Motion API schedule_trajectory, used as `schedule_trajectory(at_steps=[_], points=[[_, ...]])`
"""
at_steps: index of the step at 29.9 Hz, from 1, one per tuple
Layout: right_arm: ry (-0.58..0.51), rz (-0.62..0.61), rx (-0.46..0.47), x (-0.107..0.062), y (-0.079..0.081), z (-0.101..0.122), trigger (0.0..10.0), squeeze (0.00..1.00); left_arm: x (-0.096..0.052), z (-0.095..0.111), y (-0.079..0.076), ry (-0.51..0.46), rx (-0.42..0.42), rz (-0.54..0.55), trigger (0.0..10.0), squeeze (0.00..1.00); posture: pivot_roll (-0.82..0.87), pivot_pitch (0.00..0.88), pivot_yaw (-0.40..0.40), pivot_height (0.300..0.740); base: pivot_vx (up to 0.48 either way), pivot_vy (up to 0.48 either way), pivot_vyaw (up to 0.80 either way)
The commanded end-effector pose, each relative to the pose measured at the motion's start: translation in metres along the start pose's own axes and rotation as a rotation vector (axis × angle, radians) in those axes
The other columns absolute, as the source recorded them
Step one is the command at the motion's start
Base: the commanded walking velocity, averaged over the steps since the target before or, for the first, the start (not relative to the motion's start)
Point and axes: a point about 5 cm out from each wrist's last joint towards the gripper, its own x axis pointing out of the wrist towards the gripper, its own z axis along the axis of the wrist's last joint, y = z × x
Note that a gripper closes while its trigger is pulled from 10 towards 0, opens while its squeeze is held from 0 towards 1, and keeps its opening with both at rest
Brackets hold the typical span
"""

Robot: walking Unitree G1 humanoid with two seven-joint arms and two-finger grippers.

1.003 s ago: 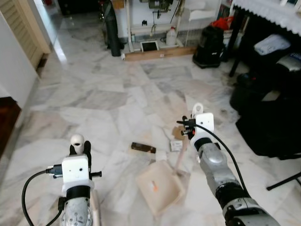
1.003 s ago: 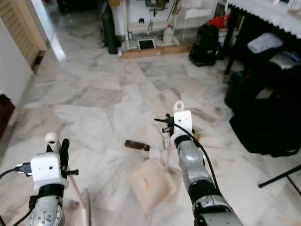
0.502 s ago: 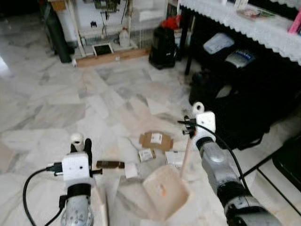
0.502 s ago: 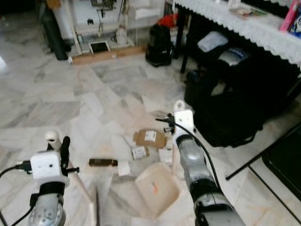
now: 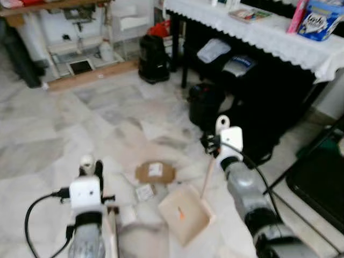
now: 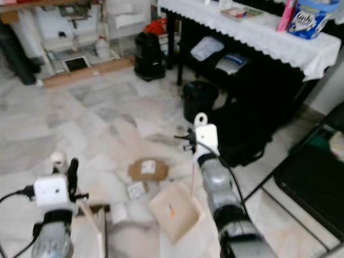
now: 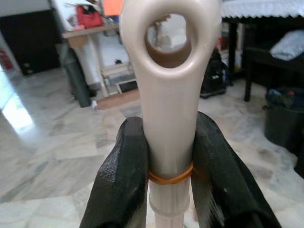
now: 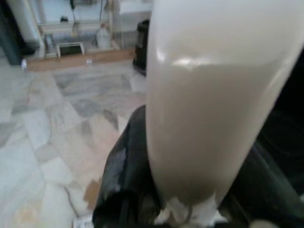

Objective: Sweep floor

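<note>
Soft, even daylight throughout; head views are slightly motion-blurred, and the right wrist view is out of focus.

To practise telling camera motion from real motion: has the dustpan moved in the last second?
Yes. The dustpan has shifted right: it lay lower left of the cardboard, and now lies lower right of it.

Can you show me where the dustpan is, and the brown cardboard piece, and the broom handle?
dustpan [image 5: 185, 212], left eye view, middle of its pan.
brown cardboard piece [image 5: 155, 172], left eye view, its middle.
broom handle [image 7: 169, 118], left wrist view, shaft between the fingers.
</note>
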Motion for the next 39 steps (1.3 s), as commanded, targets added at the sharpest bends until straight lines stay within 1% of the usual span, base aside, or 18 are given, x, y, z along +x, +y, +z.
schedule_trajectory(at_steps=[1,31,39], points=[[-0.048,-0.017,0.028,0.0018,-0.0052,0.0096,10.0,0.00,0.0025,0.0103,0.0010,-0.057,0.012,0.006,10.0,0.00,-0.16,0.071,0.014,0.740,0.352,0.000,0.00],[-0.063,-0.030,0.020,0.0018,-0.0086,0.0118,10.0,0.00,0.0046,0.0122,0.0018,-0.069,0.015,0.005,10.0,0.00,-0.17,0.072,0.019,0.740,0.357,0.000,0.00],[-0.046,-0.047,0.005,0.0008,-0.0131,0.0094,10.0,0.00,0.0052,0.0123,0.0008,-0.069,0.013,0.000,10.0,0.00,-0.17,0.072,0.020,0.740,0.360,0.000,0.00]])
